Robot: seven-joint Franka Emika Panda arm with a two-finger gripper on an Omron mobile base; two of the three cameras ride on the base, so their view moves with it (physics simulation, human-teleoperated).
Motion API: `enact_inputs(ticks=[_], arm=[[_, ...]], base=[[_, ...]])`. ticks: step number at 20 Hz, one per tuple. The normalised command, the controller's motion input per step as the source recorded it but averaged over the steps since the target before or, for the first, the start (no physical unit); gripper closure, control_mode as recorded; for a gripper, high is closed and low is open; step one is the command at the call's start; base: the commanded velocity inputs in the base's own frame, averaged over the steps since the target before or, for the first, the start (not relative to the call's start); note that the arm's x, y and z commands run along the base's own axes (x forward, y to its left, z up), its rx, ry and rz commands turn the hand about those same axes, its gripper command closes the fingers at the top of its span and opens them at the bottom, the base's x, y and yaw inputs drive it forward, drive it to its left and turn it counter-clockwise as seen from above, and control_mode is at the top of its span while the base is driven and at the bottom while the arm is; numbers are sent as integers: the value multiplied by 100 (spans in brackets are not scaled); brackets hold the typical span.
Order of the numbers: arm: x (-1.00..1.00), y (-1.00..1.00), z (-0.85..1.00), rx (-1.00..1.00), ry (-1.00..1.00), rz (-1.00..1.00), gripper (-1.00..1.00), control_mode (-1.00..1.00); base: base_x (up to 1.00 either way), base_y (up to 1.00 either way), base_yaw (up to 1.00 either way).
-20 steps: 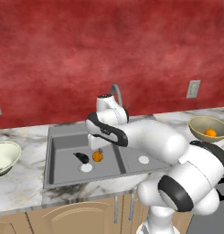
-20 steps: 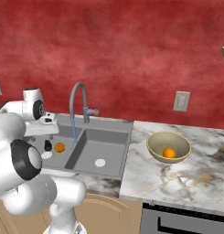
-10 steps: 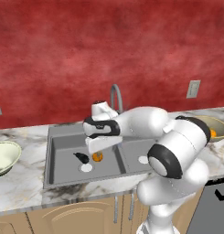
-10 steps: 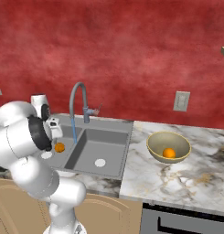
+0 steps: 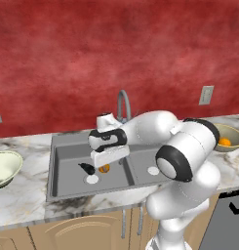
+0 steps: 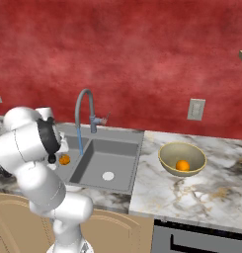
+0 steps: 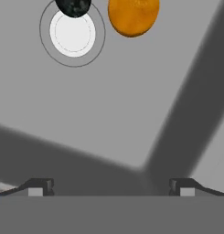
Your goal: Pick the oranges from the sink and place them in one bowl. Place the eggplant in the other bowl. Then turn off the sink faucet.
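The small round bright orange fruit (image 5: pixel 105 168) left in the wide grey double sink (image 5: pixel 62 151) lies on the floor of the left basin, just beside the white round drain (image 5: pixel 92 179). The small, nearly black shiny eggplant (image 5: pixel 86 168) lies close by, and in the hand view its end covers the edge of that drain. A second ago the white arm's two-finger gripper (image 7: pixel 111 185) was already over the left basin; now it still hangs over the fruit and the eggplant. Its jaws stand wide apart and hold nothing. I think this means it is getting ready to go down for the orange. It is not touching the eggplant.

One orange fruit (image 6: pixel 181 165) already sits in the round tan bowl (image 6: pixel 182 158) on the right. The wide pale cream-white bowl (image 5: pixel 4 167) on the left waits for the eggplant. The tall grey curved faucet (image 6: pixel 84 118) has a thin blue stream under its end, so water looks on.

The counter (image 6: pixel 201 197) is white marble with dark and gold marks. Behind it is a red wall (image 6: pixel 142 54), and below are light wooden cupboard doors (image 5: pixel 82 233)
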Motion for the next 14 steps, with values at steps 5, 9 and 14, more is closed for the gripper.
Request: enact_inputs(ticks=[5,9,14], arm=[[17,0,-10,0,-1,0,-100,-100],[23,0,-13,0,0,0,-100,-100],[21,0,-16,0,0,0,-100,-100]], base=[[0,0,0],[0,0,0],[0,0,0]])
